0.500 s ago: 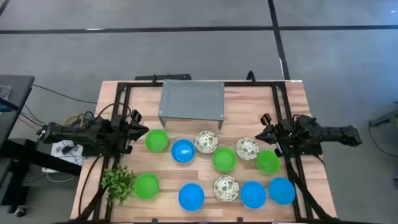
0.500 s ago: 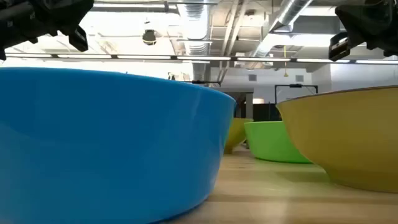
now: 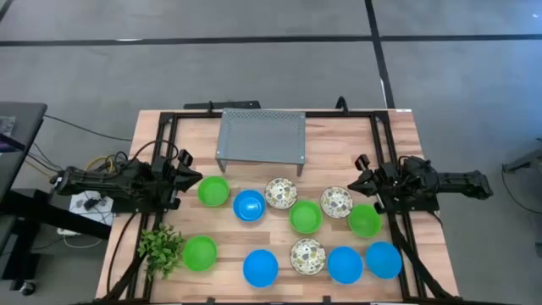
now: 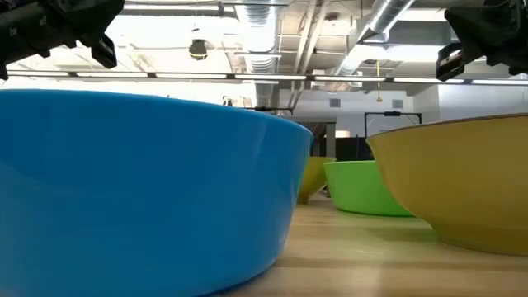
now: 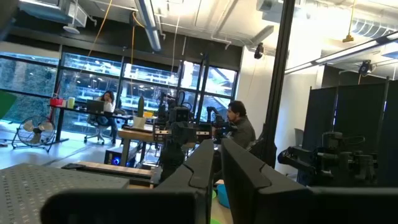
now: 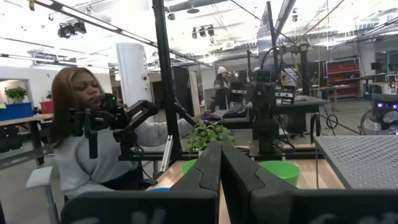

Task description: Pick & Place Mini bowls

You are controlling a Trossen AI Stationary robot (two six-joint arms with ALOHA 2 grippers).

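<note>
The left tool (image 3: 188, 180) sits at the left edge of the wooden surface (image 3: 339, 142), its fingers together and holding nothing, just beside a green bowl (image 3: 213, 191). The mini bowls (image 3: 292, 230) lie in two rows across the front, green, blue and flowery white, with a small plant (image 3: 160, 249) at the left end. The right tool (image 3: 362, 181) waits at the right edge, fingers together too, near another green bowl (image 3: 365, 220).

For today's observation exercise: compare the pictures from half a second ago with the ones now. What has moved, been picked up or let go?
Nothing visibly changed. The left gripper and right gripper hold the same spots at the table's sides, fingers together and holding nothing, and the mini bowls lie as before.
</note>
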